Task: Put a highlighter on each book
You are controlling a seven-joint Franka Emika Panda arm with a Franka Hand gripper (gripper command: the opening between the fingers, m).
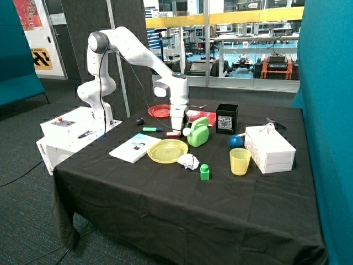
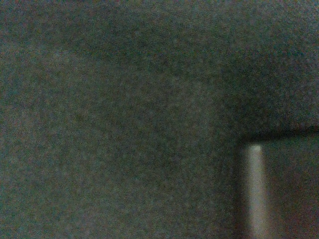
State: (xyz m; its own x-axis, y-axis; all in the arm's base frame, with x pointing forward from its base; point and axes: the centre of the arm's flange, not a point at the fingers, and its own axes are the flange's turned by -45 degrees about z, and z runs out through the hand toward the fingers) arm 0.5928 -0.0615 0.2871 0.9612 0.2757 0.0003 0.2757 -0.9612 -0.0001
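I see the gripper (image 1: pixel 175 128) low over the black table (image 1: pixel 165 187), just above a red highlighter (image 1: pixel 173 134); if it grips, I cannot tell. A green highlighter (image 1: pixel 152 130) lies near. The white book (image 1: pixel 134 148) and the red book (image 1: pixel 202 117) are bare.

White glossy arm (image 1: pixel 138 52), rounded links, dark grey joint caps, thin black cable alongside, white base
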